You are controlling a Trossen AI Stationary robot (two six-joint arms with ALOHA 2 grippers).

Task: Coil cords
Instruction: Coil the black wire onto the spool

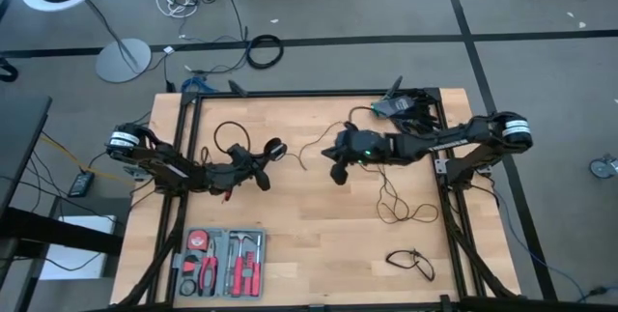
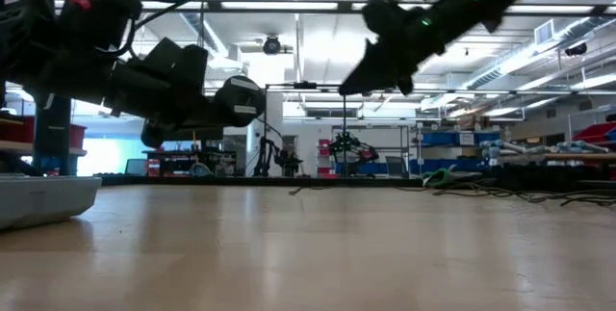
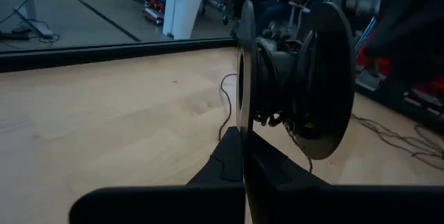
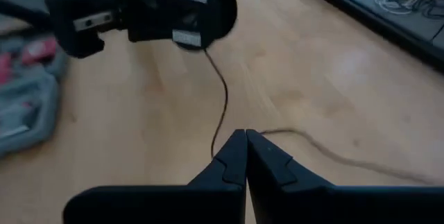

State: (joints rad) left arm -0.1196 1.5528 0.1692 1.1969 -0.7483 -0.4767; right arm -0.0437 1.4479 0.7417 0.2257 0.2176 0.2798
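Note:
The long thin cord ends in a round black disc (image 1: 276, 148). In the left wrist view the disc (image 3: 298, 78) is a spool with two flanges and cord wound on its hub. My left gripper (image 3: 244, 135) is shut on it above the table's middle left. My right gripper (image 4: 245, 135), also seen in the high view (image 1: 338, 171), is shut on nothing a short way right of the spool. The rest of the cord (image 1: 396, 206) lies in loose bends on the table. The short cord (image 1: 410, 262) lies coiled at the near right. My left gripper pinches the rim of one spool flange (image 3: 243, 109) between its two fingers, coming level from the table's left. The spool stands on edge, lifted clear of the table (image 2: 241, 99). My right gripper holds nothing between its fingertips, coming from the table's right and slanting down, clear of the table. From the tabletop the cord rises in a gentle curve to the spool (image 4: 187, 16). Its other side (image 4: 333, 156) trails away over the tabletop.
A grey tool tray (image 1: 220, 262) with red-handled tools sits at the near left. A black cord loop (image 1: 229, 136) lies by my left arm. A dark device (image 1: 406, 104) sits at the far right corner. The thick cable ring (image 1: 264, 51) lies on the floor beyond the table.

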